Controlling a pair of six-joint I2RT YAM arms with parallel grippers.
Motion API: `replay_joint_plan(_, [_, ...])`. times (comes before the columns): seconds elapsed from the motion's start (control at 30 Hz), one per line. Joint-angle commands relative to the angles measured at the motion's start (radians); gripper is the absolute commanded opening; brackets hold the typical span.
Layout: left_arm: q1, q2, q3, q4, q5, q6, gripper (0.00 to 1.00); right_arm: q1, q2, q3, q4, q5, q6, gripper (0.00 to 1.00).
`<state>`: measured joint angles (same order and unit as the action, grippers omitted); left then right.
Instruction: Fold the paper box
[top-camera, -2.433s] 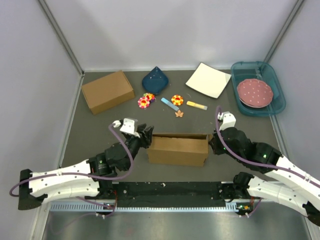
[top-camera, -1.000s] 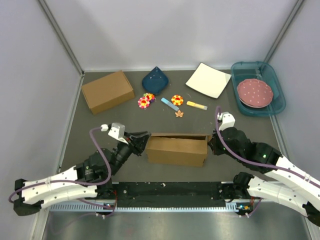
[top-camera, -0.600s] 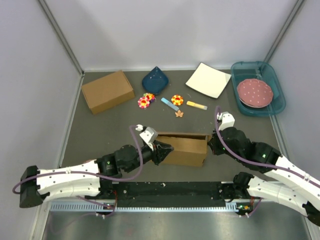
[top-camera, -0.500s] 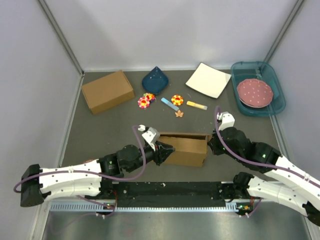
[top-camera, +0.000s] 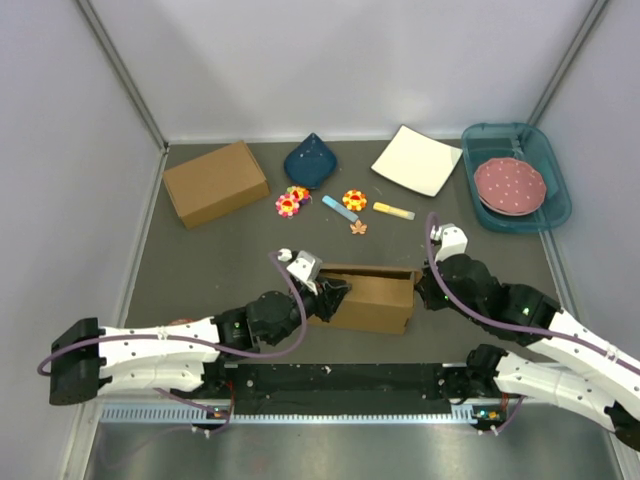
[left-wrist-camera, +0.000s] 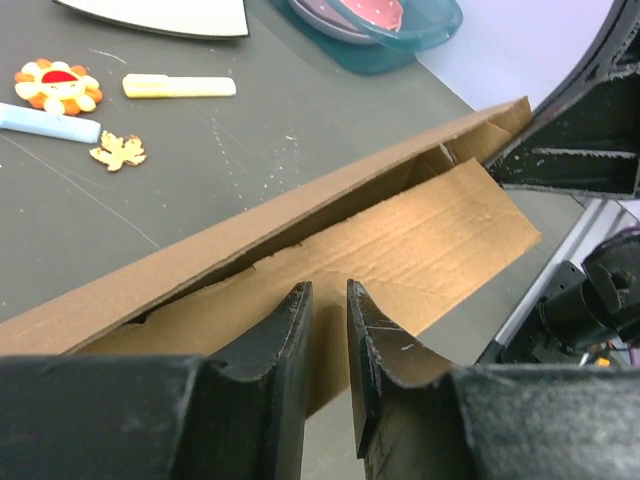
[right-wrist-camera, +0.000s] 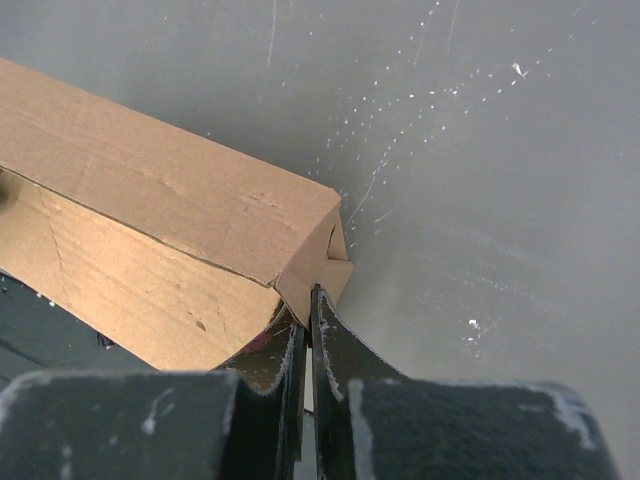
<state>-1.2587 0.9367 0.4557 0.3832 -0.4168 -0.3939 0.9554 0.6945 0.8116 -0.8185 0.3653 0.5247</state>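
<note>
My left gripper (left-wrist-camera: 328, 292) has its two black fingers a narrow slit apart with nothing between them; they hang just over the sloping top flap of the plain brown cardboard mailer box (left-wrist-camera: 420, 235), at its left end, and I cannot tell whether the tips touch it. Behind the flap the box's long back wall stands higher.

My right gripper (right-wrist-camera: 312, 295) has its fingers pressed together, the tips right at the upper back corner of the box's right end, beside a small folded tab; whether any cardboard sits between them I cannot tell.

The box lies between the two grippers on the dark grey table (top-camera: 200, 260).

Beyond the left gripper lie a tan leaf-shaped piece (left-wrist-camera: 117, 152), a pale blue stick (left-wrist-camera: 45, 123), a yellow stick (left-wrist-camera: 178, 86) and a red-and-yellow flower piece (left-wrist-camera: 57, 85); farther out and to its left sits a deeper, blockier brown cardboard box (top-camera: 215, 183); beyond the right gripper are a white square plate (top-camera: 417, 160) and a clear teal tray (top-camera: 556, 180) holding a pink dotted plate (top-camera: 509, 185).
</note>
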Motion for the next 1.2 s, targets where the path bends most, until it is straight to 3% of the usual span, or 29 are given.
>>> replay_joint_plan(0.0, [-0.018, 0.045, -0.017, -0.015, -0.108, -0.02, 0.25, 0.019, 0.01, 0.02, -0.014, -0.057, 0.011, 0.0])
replay_joint_plan(0.5, [-0.162, 0.129, -0.014, -0.003, -0.316, 0.007, 0.21, 0.019, -0.016, 0.1, -0.027, -0.12, 0.081, 0.0])
replay_joint_plan(1.17, [-0.169, 0.157, -0.011, -0.049, -0.381, -0.037, 0.19, 0.019, -0.021, 0.173, -0.053, -0.16, 0.11, 0.0])
